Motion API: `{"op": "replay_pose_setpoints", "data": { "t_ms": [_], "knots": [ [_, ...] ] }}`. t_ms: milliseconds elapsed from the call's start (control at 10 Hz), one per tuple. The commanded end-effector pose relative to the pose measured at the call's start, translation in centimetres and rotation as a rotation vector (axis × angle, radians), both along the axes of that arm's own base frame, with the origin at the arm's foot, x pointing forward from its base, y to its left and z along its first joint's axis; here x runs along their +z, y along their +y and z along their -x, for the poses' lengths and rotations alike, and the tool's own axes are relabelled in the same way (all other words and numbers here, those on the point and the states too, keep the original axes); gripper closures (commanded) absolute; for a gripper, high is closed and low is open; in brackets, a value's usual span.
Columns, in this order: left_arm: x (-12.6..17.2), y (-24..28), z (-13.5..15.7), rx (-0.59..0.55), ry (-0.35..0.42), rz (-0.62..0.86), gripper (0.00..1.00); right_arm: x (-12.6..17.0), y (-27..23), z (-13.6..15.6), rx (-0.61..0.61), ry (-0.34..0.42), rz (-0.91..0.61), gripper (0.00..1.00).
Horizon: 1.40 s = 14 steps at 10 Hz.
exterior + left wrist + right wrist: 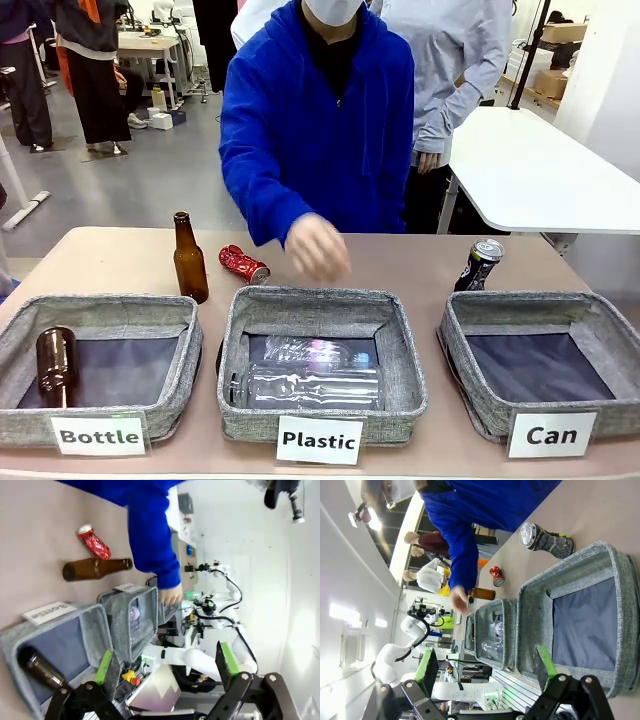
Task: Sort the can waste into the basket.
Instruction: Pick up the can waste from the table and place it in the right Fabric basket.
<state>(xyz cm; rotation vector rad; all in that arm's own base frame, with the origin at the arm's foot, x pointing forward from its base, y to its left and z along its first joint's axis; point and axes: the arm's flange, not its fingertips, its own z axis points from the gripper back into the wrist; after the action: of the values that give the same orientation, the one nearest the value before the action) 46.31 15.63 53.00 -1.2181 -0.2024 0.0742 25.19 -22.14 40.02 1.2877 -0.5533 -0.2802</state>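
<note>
Pale tan tabletop in a busy workshop. Clock laid flat on it as in the front view, twelve toward the person.

Nearest, in the wrist views: left gripper with green pads spread wide, holding nothing. Right gripper equally wide and empty, looking toward the square grey fabric basket labelled "Can" at four o'clock, dark floor bare.

Along the same near row:
- At six, a like grey basket labelled "Plastic", holding clear plastic bottles.
- At eight, a third grey basket labelled "Bottle", with a brown glass bottle inside.

Farther out:
- At two, a small dark dented drink can with a silver top, tilted, just beyond the far left corner of the "Can" basket. Contact with the rim not clear.
- At eleven, a small crushed red drink can lying on its side.
- At ten, just beside the red can, a second brown glass bottle standing upright.
- At twelve, the person's hand, blurred, above the table behind the "Plastic" basket.

Probably best to start with the dark can, using the right gripper.
- Come down from above, matching the tilt.
- Close across the body rather than the slick top, gently enough not to crumple the thin metal further.
- Lift clear of the soft rim, carry toward four, and release low over the dark floor.

For the red can, approach from its one o'clock side, away from the upright bottle, and hold off until the hand is clear.
</note>
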Motion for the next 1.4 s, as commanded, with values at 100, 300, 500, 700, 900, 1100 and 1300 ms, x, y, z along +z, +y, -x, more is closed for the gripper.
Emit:
{"op": "replay_pose_setpoints", "data": {
  "t_ms": [100, 300, 500, 700, 900, 1100, 1300],
  "knots": [
    [1.4, -3.6, -6.2, -0.086, 0.098, -0.127, 0.00, 0.1, 0.0, -0.2, -0.007, -0.035, -0.005, 0.00],
    [1.5, -2.0, -6.3, -0.027, 0.128, -0.117, 0.00, 0.1, 0.0, -0.2, -0.007, -0.035, -0.005, 0.00],
    [0.5, -3.6, -5.8, 0.021, 0.164, -0.232, 0.00, 0.1, 0.0, -0.2, -0.007, -0.035, -0.005, 0.00],
    [1.8, -5.6, -5.5, 0.039, 0.143, -0.311, 0.00, 0.1, 0.0, -0.2, -0.007, -0.035, -0.005, 0.00],
    [3.5, -9.1, -5.6, 0.036, 0.122, -0.419, 0.00, 0.1, 0.0, -0.2, -0.007, -0.035, -0.005, 0.00],
    [5.3, -14.0, -7.6, -0.005, 0.107, -0.556, 0.00, 0.1, 0.0, -0.2, -0.007, -0.035, -0.005, 0.00],
    [5.6, -18.0, -10.6, -0.005, 0.139, -0.648, 0.00, 0.1, 0.0, -0.2, -0.007, -0.035, -0.005, 0.00]
  ]
}}
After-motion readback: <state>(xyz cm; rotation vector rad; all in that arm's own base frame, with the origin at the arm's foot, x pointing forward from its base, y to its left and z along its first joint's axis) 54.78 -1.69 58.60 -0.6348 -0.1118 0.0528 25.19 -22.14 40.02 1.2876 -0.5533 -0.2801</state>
